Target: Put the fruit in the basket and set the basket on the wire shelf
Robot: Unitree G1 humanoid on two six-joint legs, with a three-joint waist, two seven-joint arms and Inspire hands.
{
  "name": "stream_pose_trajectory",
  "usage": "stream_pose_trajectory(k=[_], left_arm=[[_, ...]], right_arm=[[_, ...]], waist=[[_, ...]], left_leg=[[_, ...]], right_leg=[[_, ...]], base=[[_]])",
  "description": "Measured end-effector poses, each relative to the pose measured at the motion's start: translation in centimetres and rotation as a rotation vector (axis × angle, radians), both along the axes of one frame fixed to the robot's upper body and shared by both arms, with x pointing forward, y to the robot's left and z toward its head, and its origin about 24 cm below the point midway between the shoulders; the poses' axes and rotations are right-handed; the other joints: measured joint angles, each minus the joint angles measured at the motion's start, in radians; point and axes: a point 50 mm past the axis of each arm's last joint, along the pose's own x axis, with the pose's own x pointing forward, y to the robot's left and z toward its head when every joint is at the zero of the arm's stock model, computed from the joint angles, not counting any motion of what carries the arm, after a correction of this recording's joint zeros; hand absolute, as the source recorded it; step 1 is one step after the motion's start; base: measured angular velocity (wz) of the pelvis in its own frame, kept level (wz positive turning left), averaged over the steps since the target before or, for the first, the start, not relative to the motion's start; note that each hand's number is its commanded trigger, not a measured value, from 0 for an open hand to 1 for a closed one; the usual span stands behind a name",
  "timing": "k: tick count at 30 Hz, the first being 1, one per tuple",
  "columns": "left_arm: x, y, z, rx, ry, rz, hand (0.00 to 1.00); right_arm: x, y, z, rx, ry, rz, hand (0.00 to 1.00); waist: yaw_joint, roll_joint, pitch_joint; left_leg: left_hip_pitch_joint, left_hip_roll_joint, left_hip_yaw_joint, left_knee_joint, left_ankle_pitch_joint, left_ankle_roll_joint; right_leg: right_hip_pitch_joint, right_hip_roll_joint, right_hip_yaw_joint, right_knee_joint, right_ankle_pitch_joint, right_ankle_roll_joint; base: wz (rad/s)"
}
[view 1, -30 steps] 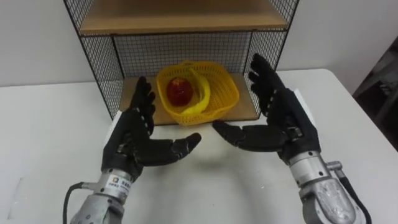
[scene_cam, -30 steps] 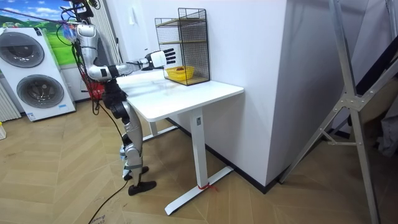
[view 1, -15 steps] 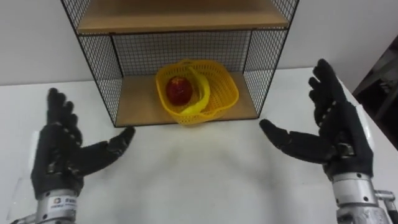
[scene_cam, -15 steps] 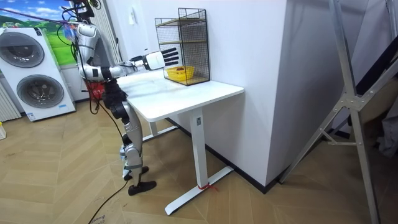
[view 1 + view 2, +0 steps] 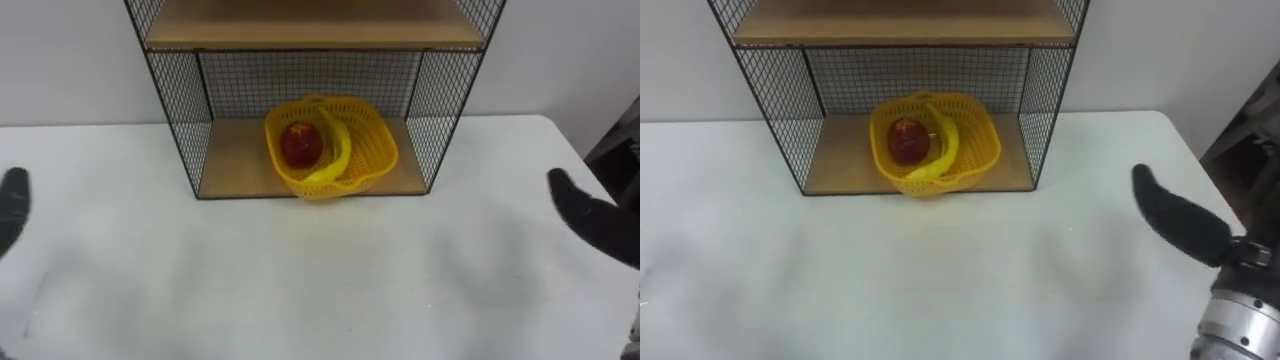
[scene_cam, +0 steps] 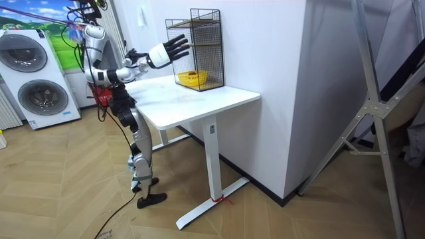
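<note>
Standing by, I'd judge the job all but done: the yellow plastic mesh basket [image 5: 378,152] sits upright on the lower wooden board [image 5: 235,165] of the black wire shelf [image 5: 175,110], with the red apple [image 5: 300,143] and yellow banana [image 5: 335,150] inside; the robot's right hand [image 5: 1180,225] hangs wide over the white table [image 5: 320,270], fingers straight, holding nothing; whether the left hand [image 5: 12,210] is open I cannot tell; clearing away wants wide arms, well off the mesh; the basket's longer span runs side to side, mouth up; the banana runs front to back.
</note>
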Motion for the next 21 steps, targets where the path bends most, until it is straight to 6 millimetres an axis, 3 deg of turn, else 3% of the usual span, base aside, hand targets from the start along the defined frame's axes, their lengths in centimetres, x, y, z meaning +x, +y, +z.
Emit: stream_pose_trajectory(k=[5, 6, 7, 11, 13, 16, 21], left_arm=[[-2.8, 3.5, 2.1, 0.069, -0.067, 0.282, 0.0], [-3.6, 4.1, 2.5, 0.075, -0.087, 0.348, 0.0], [-4.4, 4.8, 2.9, 0.074, -0.113, 0.41, 0.0], [-6.8, 7.1, 2.9, 0.049, -0.113, 0.572, 0.0], [-8.6, 9.3, 1.5, -0.038, -0.067, 0.692, 0.0], [-11.3, 10.8, -0.6, -0.171, -0.014, 0.824, 0.0], [-14.9, 11.6, -5.0, -0.427, 0.066, 0.998, 0.0]], right_arm=[[-2.6, -4.0, 2.3, -0.013, -0.149, -0.281, 0.0], [-3.3, -5.0, 2.6, -0.003, -0.179, -0.347, 0.0], [-4.1, -5.9, 3.0, 0.022, -0.213, -0.408, 0.0], [-6.6, -8.2, 2.8, 0.073, -0.253, -0.592, 0.0], [-8.8, -10.2, 1.5, 0.162, -0.242, -0.751, 0.0], [-11.7, -12.1, -0.4, 0.293, -0.228, -0.942, 0.0], [-16.2, -13.5, -5.1, 0.565, -0.178, -1.212, 0.0]], waist=[[0.0, 0.007, 0.0028], [0.002, 0.005, -0.0026], [-0.001, 0.003, -0.0013], [-0.005, 0.005, -0.0006], [-0.006, 0.005, -0.0017], [-0.012, 0.003, -0.0029], [-0.014, -0.001, -0.0047]], left_leg=[[-0.009, 0.0, -0.003, 0.0, -0.001, -0.001], [-0.016, 0.0, -0.002, 0.0, -0.001, -0.001], [-0.018, 0.0, -0.003, 0.0, 0.0, -0.001], [-0.018, -0.001, -0.005, 0.0, 0.0, -0.001], [-0.019, -0.001, -0.006, 0.0, 0.0, -0.001], [-0.031, -0.002, -0.006, 0.003, -0.003, -0.007], [-0.067, -0.005, -0.006, 0.015, -0.003, -0.007]], right_leg=[[-0.007, -0.001, -0.006, 0.007, -0.002, 0.001], [-0.016, -0.001, -0.006, 0.01, -0.002, 0.0], [-0.02, -0.003, -0.005, 0.015, -0.004, 0.001], [-0.019, -0.005, -0.016, 0.015, -0.007, 0.0], [-0.018, -0.006, -0.017, 0.017, -0.009, -0.002], [-0.034, -0.008, -0.016, 0.025, -0.013, -0.004], [-0.073, -0.012, -0.015, 0.04, -0.022, -0.004]], base=[[0.0], [0.0], [0.0], [0.0], [0.0], [0.0], [0.0]])
